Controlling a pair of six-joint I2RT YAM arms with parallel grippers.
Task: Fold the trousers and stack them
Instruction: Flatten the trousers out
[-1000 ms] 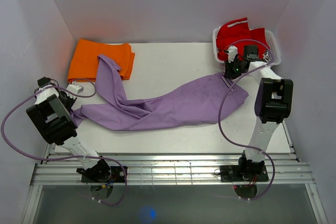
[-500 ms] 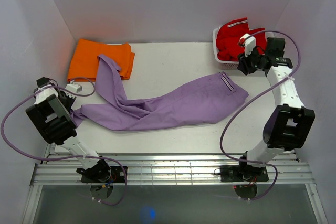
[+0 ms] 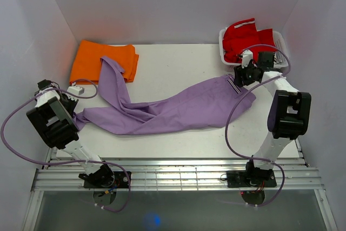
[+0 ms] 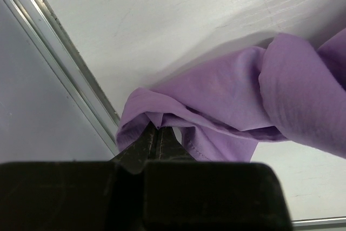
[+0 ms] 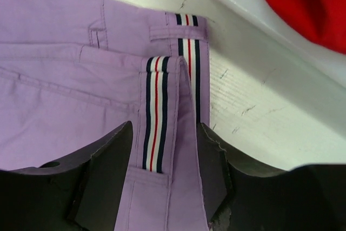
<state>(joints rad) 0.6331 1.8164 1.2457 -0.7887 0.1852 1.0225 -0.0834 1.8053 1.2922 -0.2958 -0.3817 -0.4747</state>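
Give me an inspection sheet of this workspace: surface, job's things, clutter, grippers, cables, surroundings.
Surface: white table, lightly scuffed.
Job's things: long lilac fabric trousers spread across the table, unfolded, one leg end lying over the orange folded garment.
Clutter: the orange garment at back left; red garment in a white basket at back right.
Grippers: left gripper shut on a trouser-leg end; right gripper open, jaws either side of the striped waistband.
Cables: purple cables loop off both arms.
Surroundings: white walls; metal rail frame at the near edge.
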